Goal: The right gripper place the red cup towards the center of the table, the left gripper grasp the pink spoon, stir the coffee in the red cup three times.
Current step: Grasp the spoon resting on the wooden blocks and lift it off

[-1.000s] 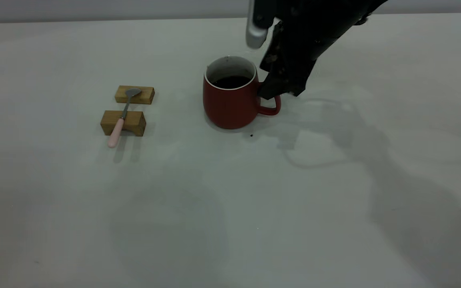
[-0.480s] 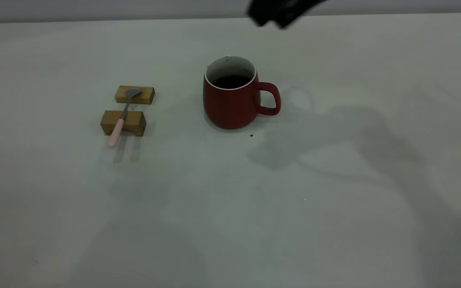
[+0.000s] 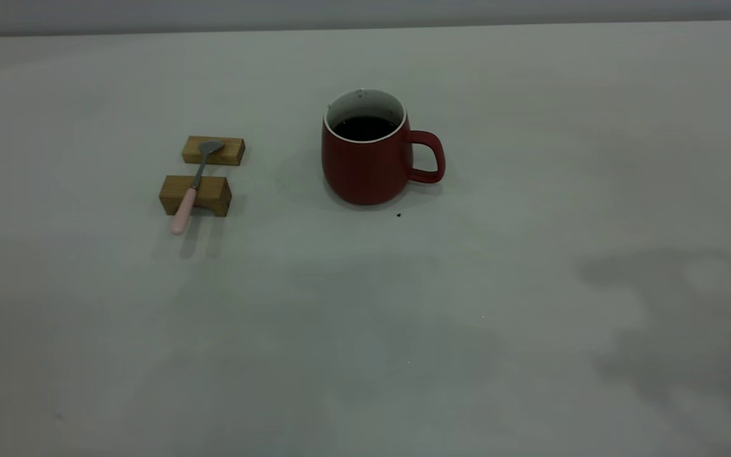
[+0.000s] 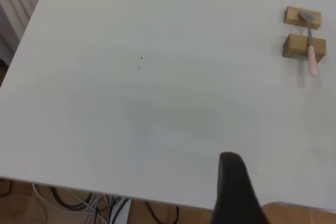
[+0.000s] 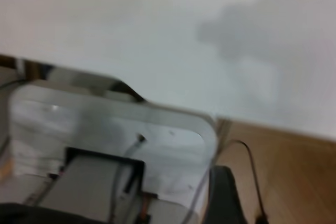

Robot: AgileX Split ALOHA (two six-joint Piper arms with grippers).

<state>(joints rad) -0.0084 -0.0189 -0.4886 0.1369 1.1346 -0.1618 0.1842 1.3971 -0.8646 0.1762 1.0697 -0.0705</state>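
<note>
The red cup [image 3: 368, 166] stands upright near the middle of the table [image 3: 365, 330], its handle turned to the right. Dark coffee [image 3: 365, 128] fills it part way. Nothing touches the cup. To its left the pink spoon [image 3: 193, 187] lies across two wooden blocks [image 3: 212, 151], bowl on the far one and pink handle overhanging the near one. Neither gripper shows in the exterior view. In the left wrist view my left gripper [image 4: 235, 192] hovers over the table's edge, far from the spoon [image 4: 310, 40]. In the right wrist view my right gripper [image 5: 223, 195] sits beyond the table's edge.
A small dark speck [image 3: 398, 215] lies just in front of the cup. A pale mount plate [image 5: 105, 129] and wooden floor [image 5: 294, 171] show in the right wrist view. Cables [image 4: 79, 203] hang below the table edge under the left arm.
The right gripper, which was at the cup's handle a second ago, has let go, risen and left the exterior view. The cup and the spoon have stayed in place.
</note>
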